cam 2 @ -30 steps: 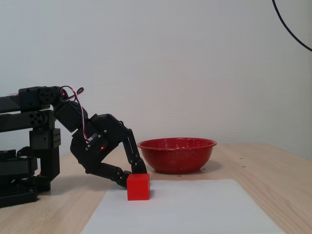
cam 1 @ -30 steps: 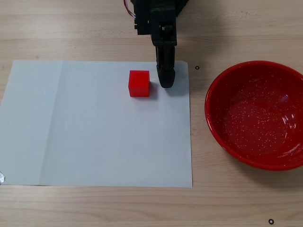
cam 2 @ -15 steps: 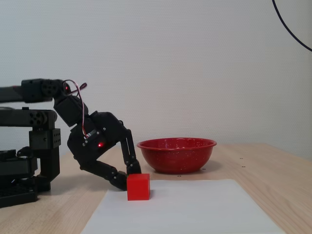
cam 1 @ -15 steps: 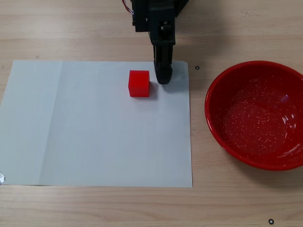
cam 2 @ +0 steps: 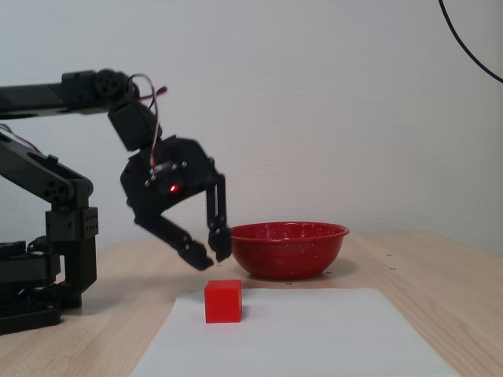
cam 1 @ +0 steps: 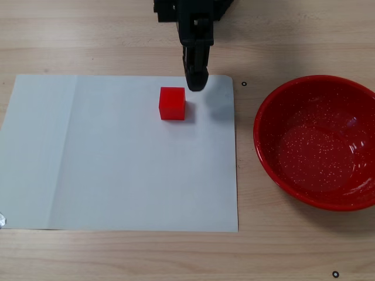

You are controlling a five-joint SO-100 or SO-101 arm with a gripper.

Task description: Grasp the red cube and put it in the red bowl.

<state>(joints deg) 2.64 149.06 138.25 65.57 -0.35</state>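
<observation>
**Jaws hang just above the cube, holding nothing**

The red cube (cam 1: 172, 103) sits flat on a white sheet of paper (cam 1: 117, 170), near the sheet's far edge and toward its right side in the top-down fixed view. In the side-on fixed view the cube (cam 2: 223, 301) rests on the paper with clear air above it.

The black gripper (cam 2: 211, 257) is raised off the counter (cam 1: 117, 35), its tips above the cube and a little behind it, not touching. The jaws stand slightly parted, with a narrow gap between the two tips, and grip nothing. From above, the gripper (cam 1: 195, 82) reaches in from the top edge of the picture, its tip over the paper's far border, just beside the cube's upper right corner. A soft shadow lies on the paper to the right of the cube.

The red bowl (cam 1: 275, 170) stands on the bare wood to the right of the paper, apart from it, its speckled inside showing no contents. In the side-on view the bowl (cam 2: 285, 251) stands behind the gripper's tips, farther from the camera than the cube.
</observation>
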